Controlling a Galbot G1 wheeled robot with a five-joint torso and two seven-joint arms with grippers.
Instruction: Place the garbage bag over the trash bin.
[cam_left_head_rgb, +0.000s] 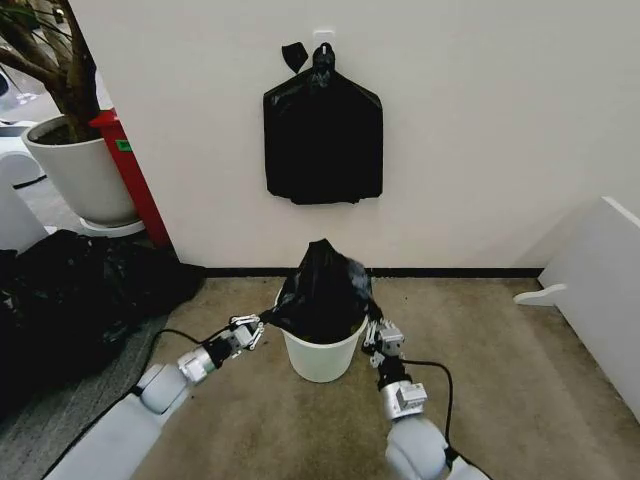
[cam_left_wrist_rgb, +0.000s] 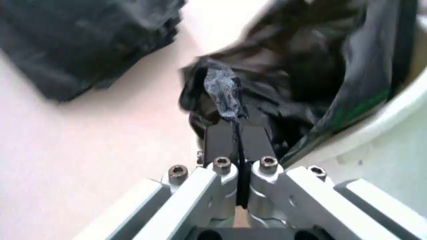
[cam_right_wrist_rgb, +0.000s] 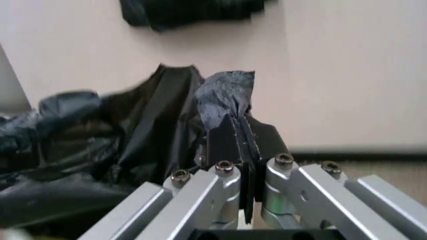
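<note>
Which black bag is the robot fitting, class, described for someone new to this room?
Start at the white wall; on the carpet at its foot stands the trash bin. The garbage bag bulges from its mouth, pinched by the left gripper and right gripper. Unlike the flat bundle hanging above or the floor heap, it sits in the bin.

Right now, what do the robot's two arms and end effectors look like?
Both arms are pale grey-white with rounded links. Each wrist carries a bare silver metal section with a loose black cable looping beside it. The left end effector and right end effector are silver linkage bars with hex bolts, ending in flat black finger pads.
</note>
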